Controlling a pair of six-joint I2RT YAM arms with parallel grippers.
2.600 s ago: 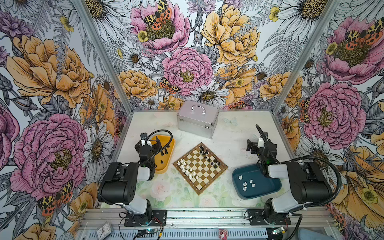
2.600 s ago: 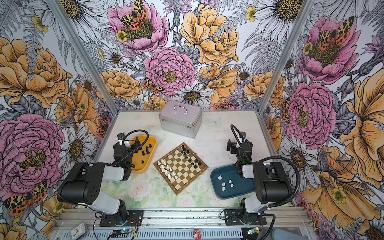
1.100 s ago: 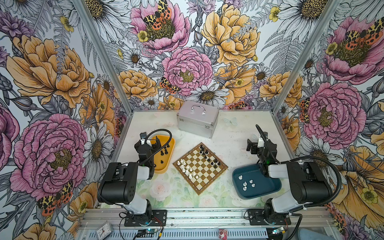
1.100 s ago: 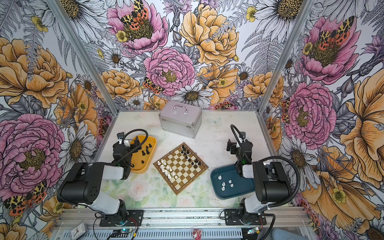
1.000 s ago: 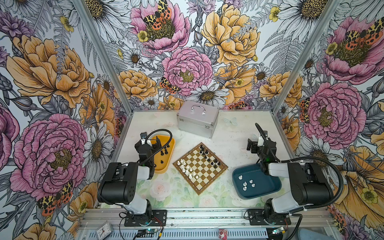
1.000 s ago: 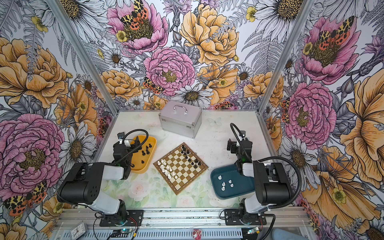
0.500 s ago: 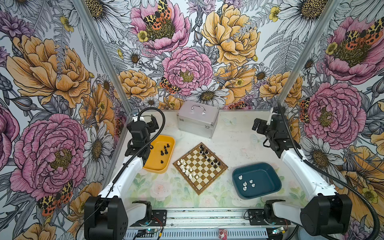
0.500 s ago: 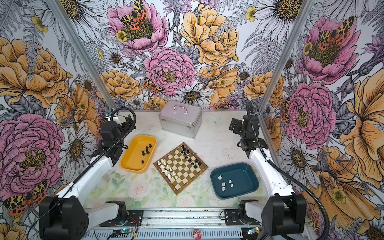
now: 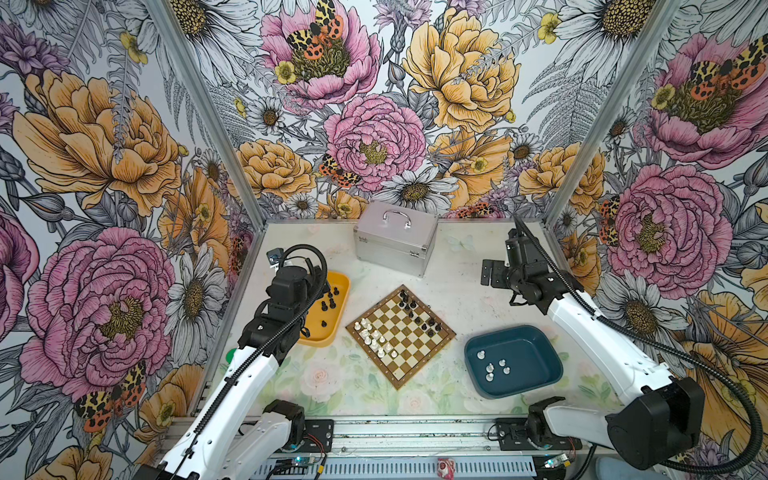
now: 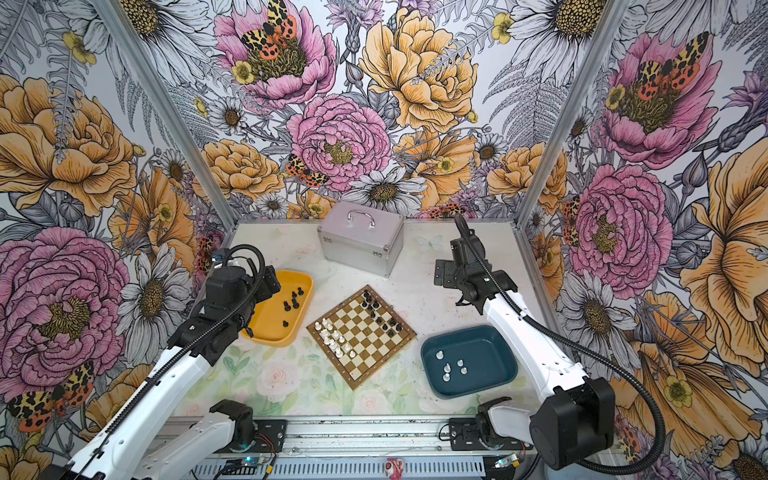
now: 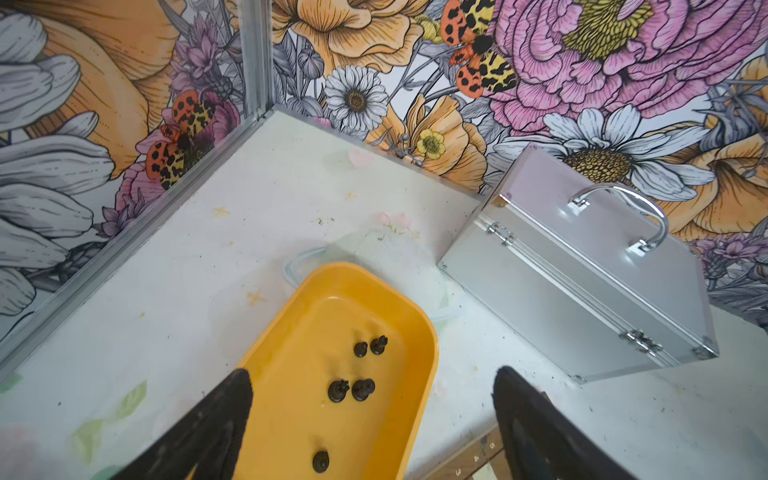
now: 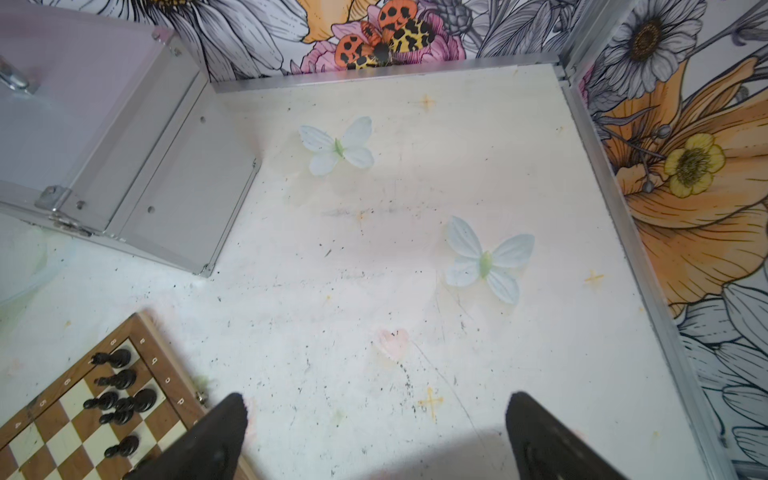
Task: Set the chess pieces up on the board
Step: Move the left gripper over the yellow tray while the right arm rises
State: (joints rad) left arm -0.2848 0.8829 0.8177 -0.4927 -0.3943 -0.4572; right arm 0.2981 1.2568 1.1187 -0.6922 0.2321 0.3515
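Note:
The board (image 9: 401,330) lies cornerwise at the table's middle in both top views. Several black chess pieces (image 9: 415,311) stand along its far right edge, and several white ones (image 9: 374,337) along its left edge. More black pieces (image 11: 351,388) lie in the yellow tray (image 11: 291,332). More white pieces (image 9: 494,365) lie in the teal tray (image 9: 540,345). My left gripper (image 11: 372,374) hangs open above the yellow tray, holding nothing. My right gripper (image 12: 376,398) is open and empty over bare table, right of the board's far corner (image 12: 137,328).
A silver case (image 9: 395,243) with a handle stands at the back, behind the board. Metal wall rails (image 12: 623,232) close off the table's back and sides. Both arms (image 9: 582,324) stretch in from the front rail.
Both arms have unfolded from their tucked pose at the front and reached out over the table. The left gripper now hangs over the yellow tray, the right one over the table's back right.

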